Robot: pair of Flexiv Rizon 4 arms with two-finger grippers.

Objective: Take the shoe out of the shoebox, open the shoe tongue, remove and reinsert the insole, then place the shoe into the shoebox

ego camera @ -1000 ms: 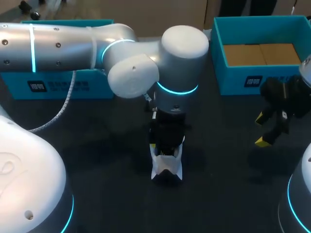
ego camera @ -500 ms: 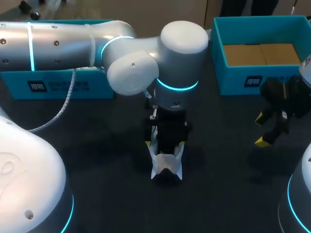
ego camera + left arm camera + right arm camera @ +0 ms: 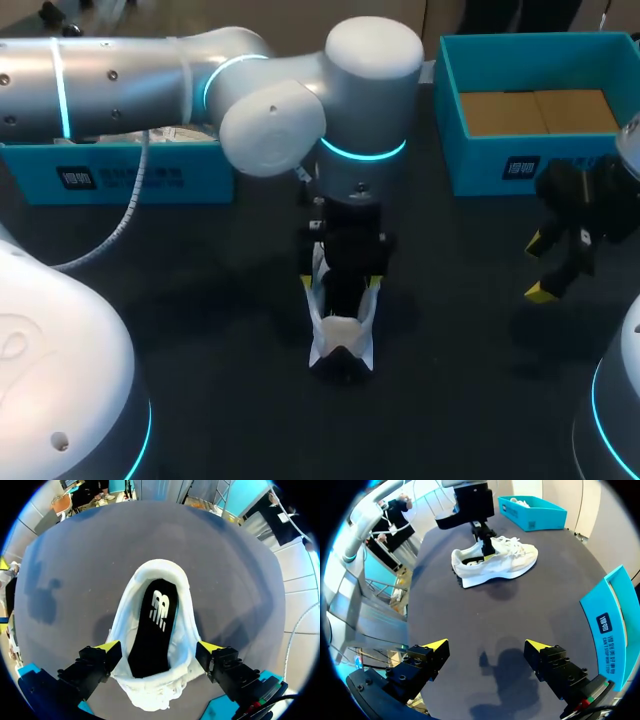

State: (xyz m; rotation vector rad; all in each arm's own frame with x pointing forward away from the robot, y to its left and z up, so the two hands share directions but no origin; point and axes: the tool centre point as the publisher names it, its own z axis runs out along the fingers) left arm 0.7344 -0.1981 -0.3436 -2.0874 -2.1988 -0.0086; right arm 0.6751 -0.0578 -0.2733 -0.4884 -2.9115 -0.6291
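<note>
White shoe (image 3: 340, 340) at desk (image 3: 200, 330) centre: left gripper (image 3: 159, 647) has risen, spread astride it, black insole (image 3: 150, 630) apparently reseated; right gripper (image 3: 487, 645) spread at 3 o'clock.

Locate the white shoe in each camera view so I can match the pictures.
Head view: the white shoe stands mid-table, under the left claw.
Left wrist view: the shoe is seen from above, between that claw's open fingers, its black insole showing.
Right wrist view: the shoe is side-on, across the table, ahead of the right claw.
Shared landmark: the left claw over the shoe's opening.
</note>
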